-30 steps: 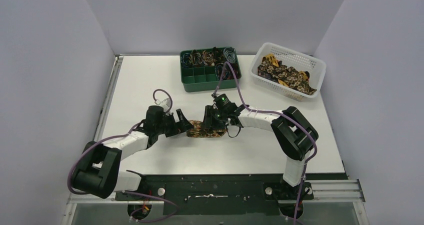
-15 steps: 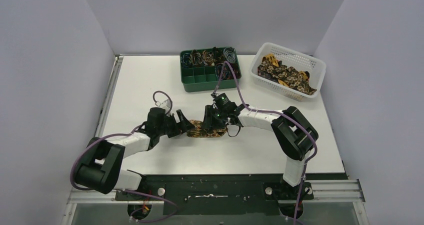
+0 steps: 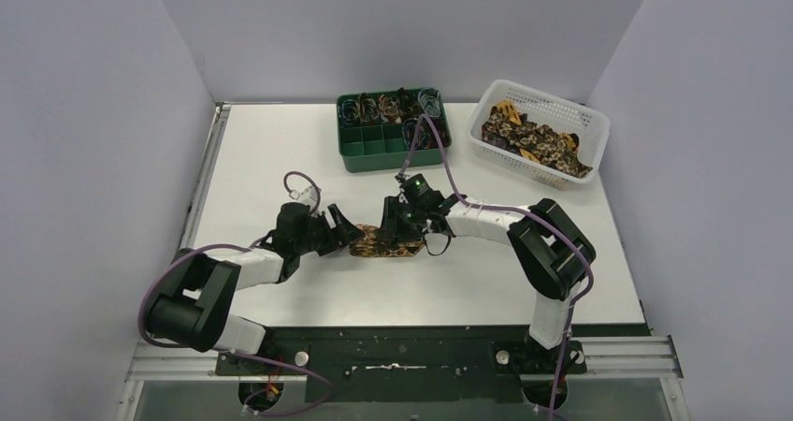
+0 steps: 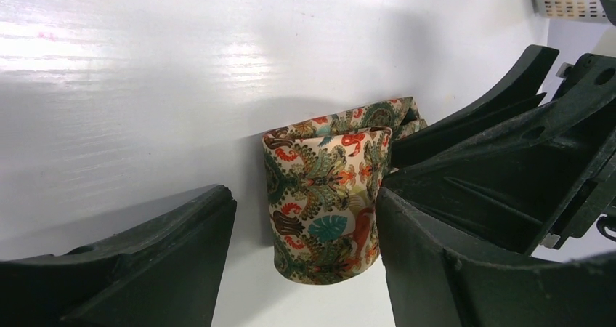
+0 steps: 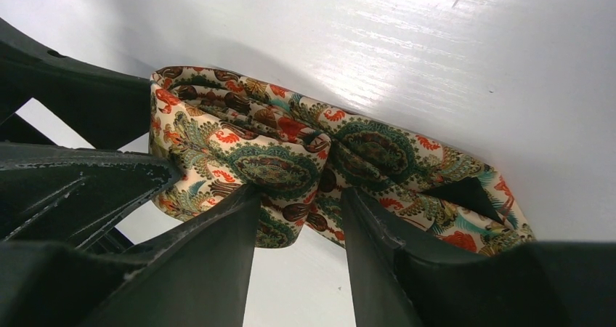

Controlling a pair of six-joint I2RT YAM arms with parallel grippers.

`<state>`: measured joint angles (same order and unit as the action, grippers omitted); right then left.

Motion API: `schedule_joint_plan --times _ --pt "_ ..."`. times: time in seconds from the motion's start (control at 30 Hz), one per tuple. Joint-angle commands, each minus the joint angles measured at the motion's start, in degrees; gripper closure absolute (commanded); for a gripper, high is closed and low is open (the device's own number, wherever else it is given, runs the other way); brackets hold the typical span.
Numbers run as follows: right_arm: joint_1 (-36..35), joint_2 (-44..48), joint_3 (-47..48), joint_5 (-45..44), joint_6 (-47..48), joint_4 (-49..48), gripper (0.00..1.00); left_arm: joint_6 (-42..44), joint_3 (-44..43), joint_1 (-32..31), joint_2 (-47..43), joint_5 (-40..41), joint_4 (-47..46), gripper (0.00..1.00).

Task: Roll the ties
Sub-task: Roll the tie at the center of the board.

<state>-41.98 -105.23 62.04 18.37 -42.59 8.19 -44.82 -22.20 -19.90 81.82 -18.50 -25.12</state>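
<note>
One tie (image 3: 385, 244) in a floral print lies folded on the white table between my two grippers. My left gripper (image 3: 340, 228) is open at the tie's left end. In the left wrist view the folded end of the tie (image 4: 323, 196) sits between the wide-apart fingers (image 4: 152, 258) and touches the right-hand one; this gripper's midpoint (image 4: 305, 269) is just below it. My right gripper (image 3: 395, 223) is part open over the tie's middle. In the right wrist view its fingertips (image 5: 247, 203) stand apart over the bunched fabric (image 5: 290, 160).
A green compartment tray (image 3: 367, 155) at the back holds small coiled ties and thin coloured loops. A white basket (image 3: 591, 126) at the back right holds several loose ties (image 3: 531, 140). The grippers' fingers nearly touch over the tie.
My left arm has crept slightly toward the tie, its elbow shifting right. The right gripper and the tie have stayed in place.
</note>
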Motion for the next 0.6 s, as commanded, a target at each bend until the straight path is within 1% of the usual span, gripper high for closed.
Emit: schedule_joint_plan --times 0.0,0.17,0.4,0.47,0.57 --pt "0.78 0.02 -0.51 0.32 0.21 -1.32 0.54 -0.37 1.45 -0.16 2.22 0.21 -1.43 0.31" --pt "1.21 0.20 -1.08 0.44 -0.16 -1.69 0.54 0.20 1.78 -0.14 1.98 0.04 -0.75 0.34" --pt "1.98 0.87 -1.37 1.70 -0.30 -2.01 0.54 2.36 0.88 -0.16 1.63 -0.66 0.68 0.43" --pt "2.15 1.18 -1.19 3.01 -0.38 -2.39 0.53 2.80 0.68 -0.16 1.67 -1.13 0.80 0.42" --pt "2.38 2.02 -1.09 4.54 -0.68 -3.28 0.51 3.29 0.60 -0.14 1.04 -2.01 0.87 0.35"
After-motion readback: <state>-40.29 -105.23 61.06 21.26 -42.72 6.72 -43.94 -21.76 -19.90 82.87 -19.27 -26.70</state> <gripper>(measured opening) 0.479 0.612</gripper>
